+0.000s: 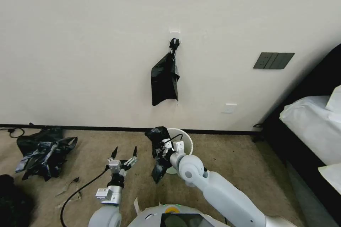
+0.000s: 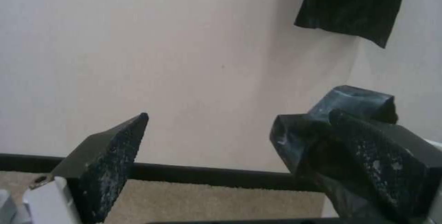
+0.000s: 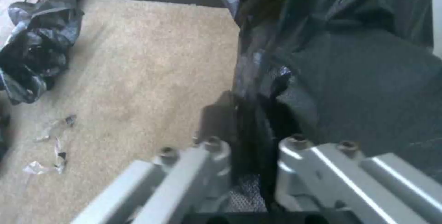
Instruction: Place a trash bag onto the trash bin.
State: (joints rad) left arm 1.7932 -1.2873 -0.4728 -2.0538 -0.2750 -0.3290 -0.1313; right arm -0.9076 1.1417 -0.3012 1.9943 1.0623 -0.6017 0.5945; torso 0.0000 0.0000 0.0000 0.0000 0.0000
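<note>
I see the trash bin (image 1: 186, 141) standing on the carpet (image 1: 227, 159) close to the wall (image 1: 88, 49), just in front of the black baseboard. Its cream-white rim is visible on the far side, and I cannot see what is inside it, because my right arm and the bag cover the opening.

My right pincer (image 1: 164, 148) is at the left edge of the bin and is clenched on the trash bag (image 1: 158, 156). In the right wrist view the black plastic (image 3: 350, 78) passes between the two metal fingers (image 3: 209, 161) and is pinched there. The bag hangs crumpled over the left side of the rim, one part raised above it and one part dropping down outside the bin toward the carpet.

My left pincer (image 1: 124, 153) is released, its two dark fingertips wide apart and pointing up. It hovers over the carpet just beside the bag, on the left of it, not touching it. In the left wrist view the bag (image 2: 336, 137) appears behind one of the pads (image 2: 386, 168).

Another black bag (image 1: 164, 81) hangs from a hook on the wall above the bin. A black plastic pile (image 1: 44, 150) lies on the carpet far to the left.
</note>
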